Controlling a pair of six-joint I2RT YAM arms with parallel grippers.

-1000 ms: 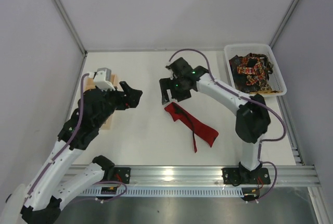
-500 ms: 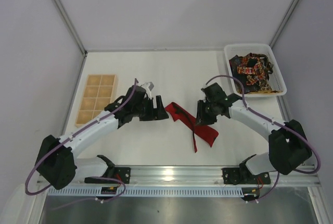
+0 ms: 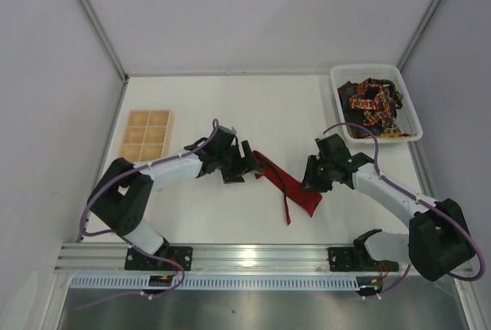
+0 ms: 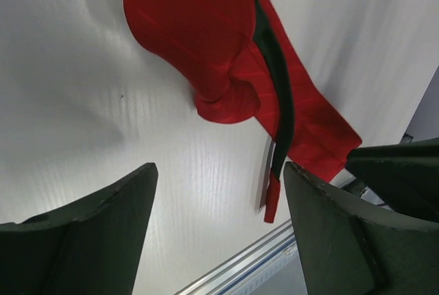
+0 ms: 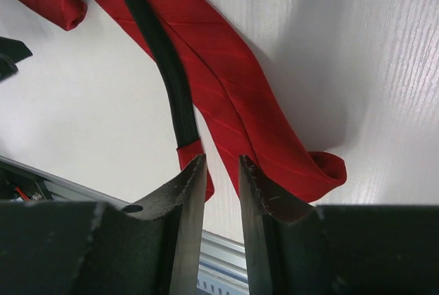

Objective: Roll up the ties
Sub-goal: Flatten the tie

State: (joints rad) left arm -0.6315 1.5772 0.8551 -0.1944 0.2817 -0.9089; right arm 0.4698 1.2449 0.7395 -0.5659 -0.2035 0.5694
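A plain red tie (image 3: 295, 188) lies slanted on the white table, its dark narrow tail (image 3: 285, 203) running down toward the front. In the left wrist view the tie (image 4: 199, 27) has a small rolled bit (image 4: 226, 106) at its end. My left gripper (image 3: 249, 163) sits at the tie's upper left end, open wide (image 4: 219, 171), with table and the tip of the tie's tail showing between its fingers. My right gripper (image 3: 313, 180) hovers over the tie's lower right end. Its jaws (image 5: 221, 164) stand a narrow gap apart, with table showing between them and the tie (image 5: 226, 82) just ahead. Several dark patterned ties (image 3: 372, 103) are heaped at the back right.
A white bin (image 3: 410, 103) at the back right holds the patterned ties. A wooden grid tray (image 3: 146, 134) lies at the left. The metal rail (image 3: 261, 253) runs along the table's near edge, and grey walls close in the sides.
The left arm swung right to the tie's upper left end. The right arm moved right and nearer, to the tie's lower end, and its jaws narrowed. The wooden tray is mostly uncovered.
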